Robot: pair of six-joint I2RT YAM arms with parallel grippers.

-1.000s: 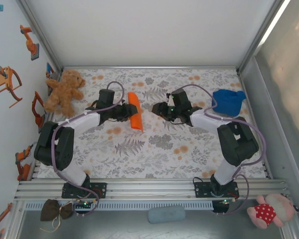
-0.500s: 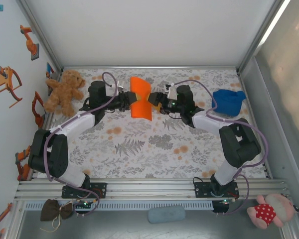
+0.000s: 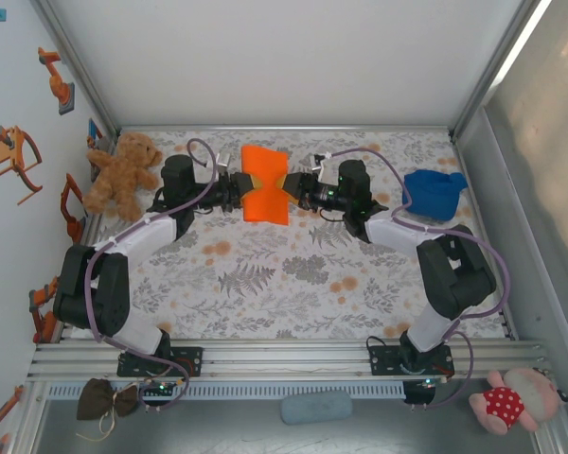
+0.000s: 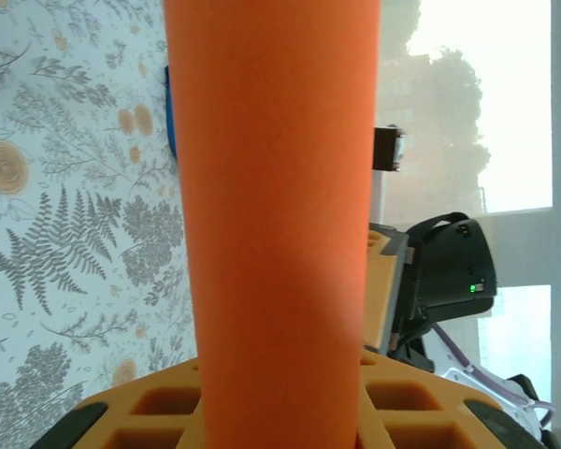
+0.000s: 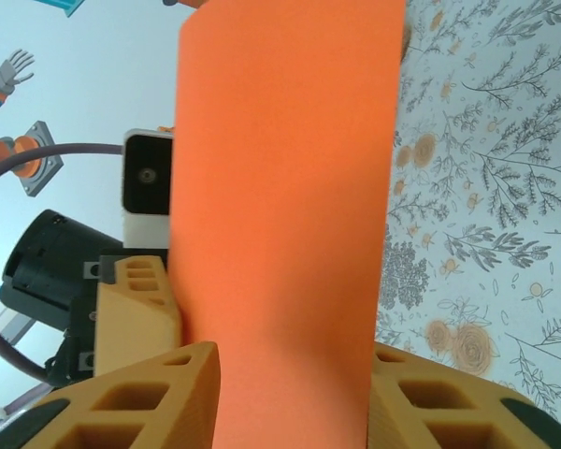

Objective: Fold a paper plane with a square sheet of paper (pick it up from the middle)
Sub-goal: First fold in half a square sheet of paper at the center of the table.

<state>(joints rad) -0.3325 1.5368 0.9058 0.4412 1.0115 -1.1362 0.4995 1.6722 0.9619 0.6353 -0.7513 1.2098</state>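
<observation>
Paper sheet (image 3: pixel 264 185) sits pinched between left end effector (image 3: pixel 239 187) and right end effector (image 3: pixel 292 186), both grasping it.

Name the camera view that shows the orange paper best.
Top external: the orange paper shows whole there, pinched between the left claw and the right claw. Each wrist view gives a close-up band of it between that claw's fingers, with the ends cropped.
</observation>
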